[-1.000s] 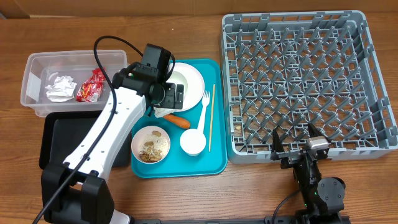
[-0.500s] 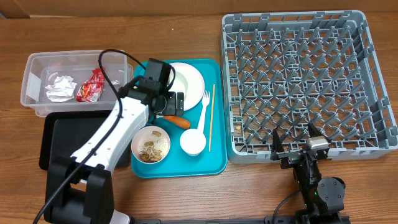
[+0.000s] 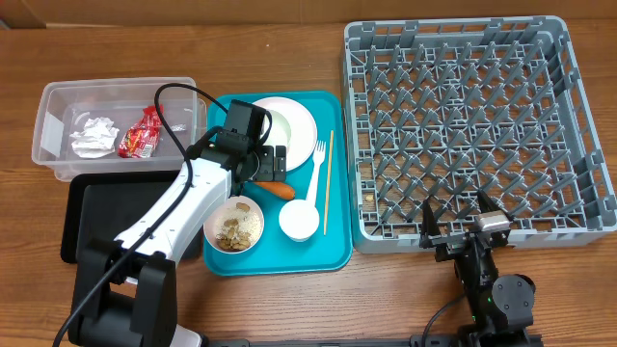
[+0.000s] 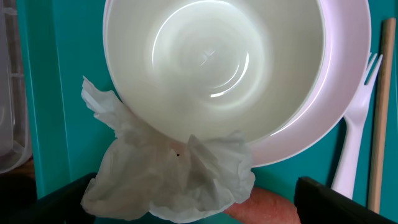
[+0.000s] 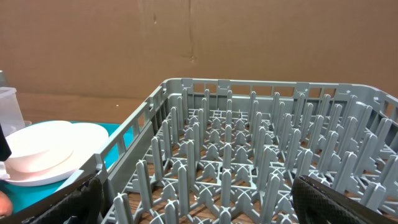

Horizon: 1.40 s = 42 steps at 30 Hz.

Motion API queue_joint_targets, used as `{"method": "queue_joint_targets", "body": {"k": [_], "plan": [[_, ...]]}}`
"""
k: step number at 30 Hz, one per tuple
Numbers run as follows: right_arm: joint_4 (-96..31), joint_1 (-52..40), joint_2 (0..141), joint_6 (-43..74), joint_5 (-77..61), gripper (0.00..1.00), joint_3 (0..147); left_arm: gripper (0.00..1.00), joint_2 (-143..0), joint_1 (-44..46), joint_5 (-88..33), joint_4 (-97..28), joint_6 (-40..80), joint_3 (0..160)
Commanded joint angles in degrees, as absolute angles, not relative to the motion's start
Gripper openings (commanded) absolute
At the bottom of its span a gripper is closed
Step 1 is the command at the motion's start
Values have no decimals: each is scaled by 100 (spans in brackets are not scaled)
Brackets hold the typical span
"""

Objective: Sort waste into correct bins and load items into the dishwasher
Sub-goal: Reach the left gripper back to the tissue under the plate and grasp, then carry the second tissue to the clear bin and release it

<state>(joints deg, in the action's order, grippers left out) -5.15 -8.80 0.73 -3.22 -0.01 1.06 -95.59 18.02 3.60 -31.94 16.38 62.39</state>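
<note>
Left end effector [image 3: 274, 165], jaws spread, hovers over one crumpled napkin [image 4: 168, 180] touching one bowl [image 4: 211, 62]; one fork [image 4: 354, 137] and one chopstick [image 4: 380, 112] lie at frame right.

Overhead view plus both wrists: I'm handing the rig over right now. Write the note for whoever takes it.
Left gripper open, above the crumpled napkin tucked under the bowl stacked on the plate. Right gripper open, parked at the dish rack.
Done: first napkin and red wrapper lie in the clear tub.
Left: crumpled napkin, carrot, scrap bowl contents to bins. Dishes, cup, fork and chopstick are on the teal tray; none racked.
</note>
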Motion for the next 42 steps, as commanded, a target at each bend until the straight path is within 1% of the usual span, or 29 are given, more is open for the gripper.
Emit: {"method": "queue_joint_targets", "body": {"k": [1,6,7,8,9,16,23,29,32,35,40,42], "plan": [[-482,-926,23,-296,-10,100,45,100,-9535,1804,298,-3109,1695,6176],[-482,-926,23,-296,-10,100,45,100,-9546,1804,296,-3094,1693,6156],[-482,-926,23,-296,-10,100,45,98,-9546,1804,296,-3094,1693,6156],[-482,-926,23,-296,-8,100,45,93,-9548,1804,296,-3079,1693,6156],[-482,-926,23,-296,-10,100,45,92,-9553,1804,294,-3079,1697,6154],[-482,-926,23,-296,-10,100,45,93,-9598,1802,285,-3076,1699,6154],[-482,-926,23,-296,-8,100,45,91,-9601,1802,281,-3081,1695,6154],[-482,-926,23,-296,-10,100,45,95,-9601,1802,266,-3085,1695,6154],[-482,-926,23,-296,-10,100,45,94,-9601,1802,270,-3109,1693,6154],[-482,-926,23,-296,-10,100,45,91,-9601,1802,272,-3122,1691,6154],[-482,-926,23,-296,-10,100,45,81,-9601,1800,272,-3122,1693,6156],[-482,-926,23,-296,-10,100,45,73,-9601,1802,272,-3122,1693,6154]]}}
